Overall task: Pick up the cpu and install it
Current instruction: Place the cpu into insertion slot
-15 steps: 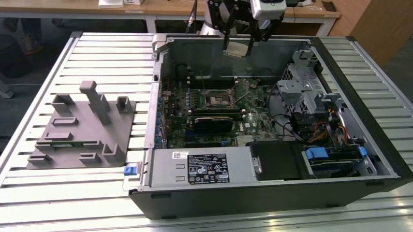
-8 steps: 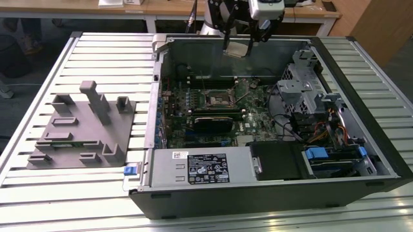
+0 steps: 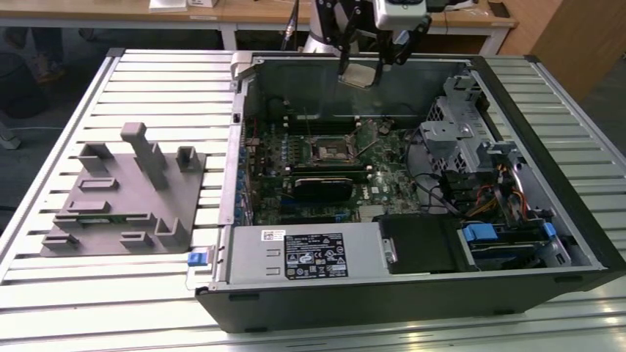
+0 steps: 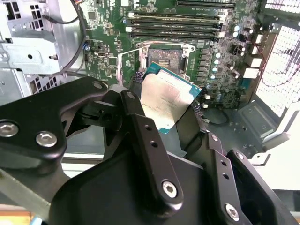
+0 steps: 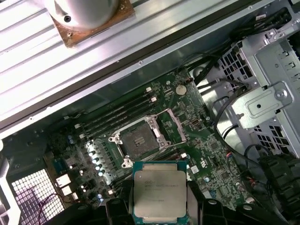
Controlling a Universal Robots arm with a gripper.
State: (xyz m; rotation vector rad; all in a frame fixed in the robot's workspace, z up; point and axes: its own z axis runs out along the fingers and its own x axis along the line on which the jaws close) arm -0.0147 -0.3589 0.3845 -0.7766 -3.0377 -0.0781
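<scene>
I am clamping my gripper (image 5: pixel 159 208) on two opposite edges of the cpu (image 5: pixel 159 190), holding it well above the open socket (image 5: pixel 139 140), which is lying below, slightly offset.

cpu (image 5: pixel 159 190) dull silvery metal lid; tool (image 4: pixel 163 105) matt black; case (image 3: pixel 293 77) bare grey sheet metal

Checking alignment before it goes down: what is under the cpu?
In the first wrist view, green motherboard with its open socket uncovered beside the cpu; the board behind the cpu is hidden.
</scene>
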